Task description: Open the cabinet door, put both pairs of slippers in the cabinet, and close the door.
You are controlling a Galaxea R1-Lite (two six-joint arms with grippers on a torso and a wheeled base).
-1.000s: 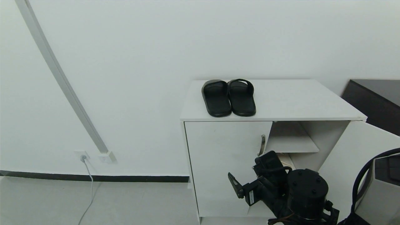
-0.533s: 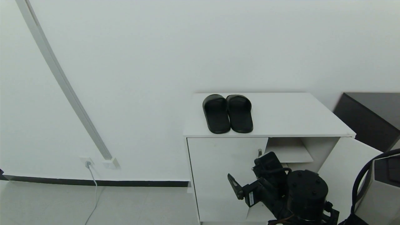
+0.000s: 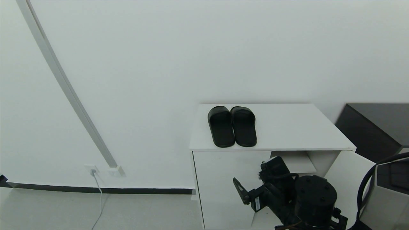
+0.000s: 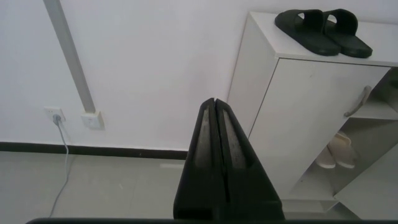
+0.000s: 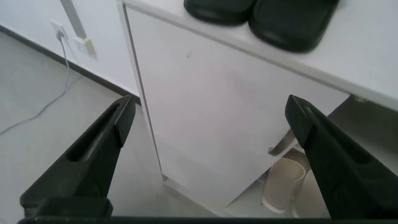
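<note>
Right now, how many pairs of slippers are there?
2. The black pair lies on top of the cabinet; the cream pair is inside it, low in the open side. Others may hide behind the shut door.

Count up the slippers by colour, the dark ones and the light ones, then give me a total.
Black slippers: 2, on top of the cabinet
Cream slippers: 2, inside the cabinet
Total: 4

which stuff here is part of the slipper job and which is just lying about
Job: pair of black rubber slide slippers on top; white wooden cabinet; its open right door; pale cream slippers inside.
Lying about: white wall socket with plugged cable; dark low furniture.
</note>
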